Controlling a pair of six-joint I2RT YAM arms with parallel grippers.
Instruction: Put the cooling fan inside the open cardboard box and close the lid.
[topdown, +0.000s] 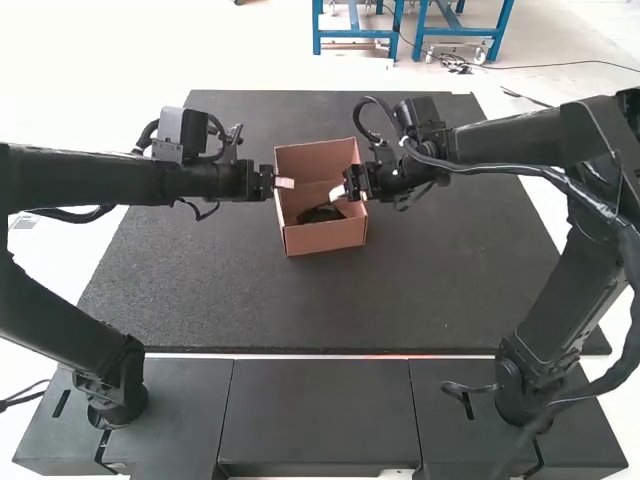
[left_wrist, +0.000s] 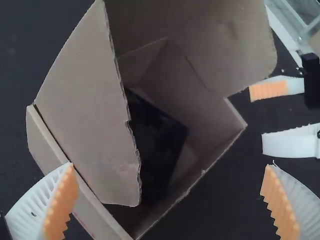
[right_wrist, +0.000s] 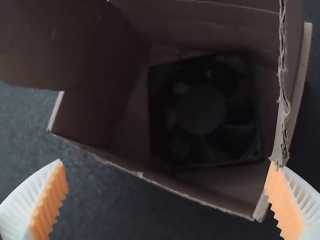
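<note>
Half the cooling fan (left_wrist: 159, 142) hides behind a flap (left_wrist: 85, 110) of the cardboard box (left_wrist: 212, 137)

The brown cardboard box (topdown: 322, 228) has its tall lid flap (topdown: 315, 160) walling off 12 o'clock. A torn-edged side flap (left_wrist: 90, 115) leans over the mouth at 9 o'clock, where the white ribbed left gripper (topdown: 283, 184), fingers spread, crowds the rim. The matching right gripper (topdown: 350, 186) crowds 3 o'clock. A flat black square cooling fan (right_wrist: 205, 110) covers the floor inside. Over the dark rubber mat (topdown: 440, 290), 4 to 8 o'clock gives free approach.
</note>
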